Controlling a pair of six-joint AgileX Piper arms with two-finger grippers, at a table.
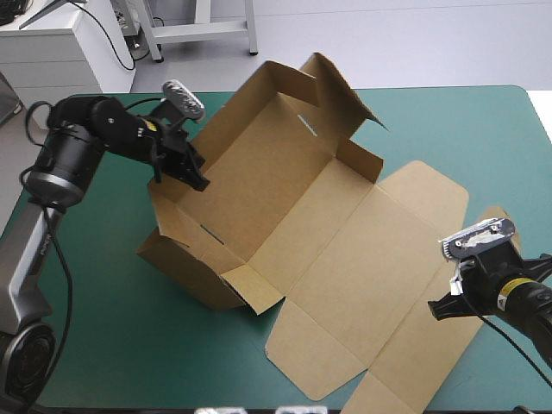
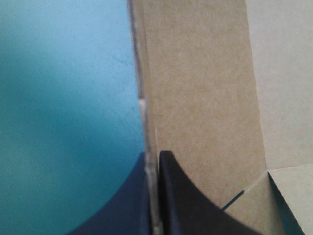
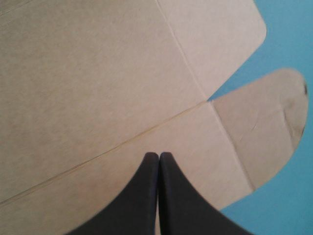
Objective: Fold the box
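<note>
Roughly halfway, I'd say: the box (image 1: 285,207) sits in the middle of the table (image 1: 103,336) with its tray walls up, but the far corner flaps look loose and the lid lies flat toward my right gripper (image 1: 442,306), which is closed with nothing visibly pinched. My left gripper (image 1: 191,175) is clamped on the left wall's top edge. Plain matte brown board, crisp creases, rounded tabs, small slots, tucking left to do

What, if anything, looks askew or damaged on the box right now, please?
The box is only half set up: its near and far end flaps splay outward, untucked. The rounded lid tab near the right gripper shows a crease and a dark scuff at its tip.
</note>
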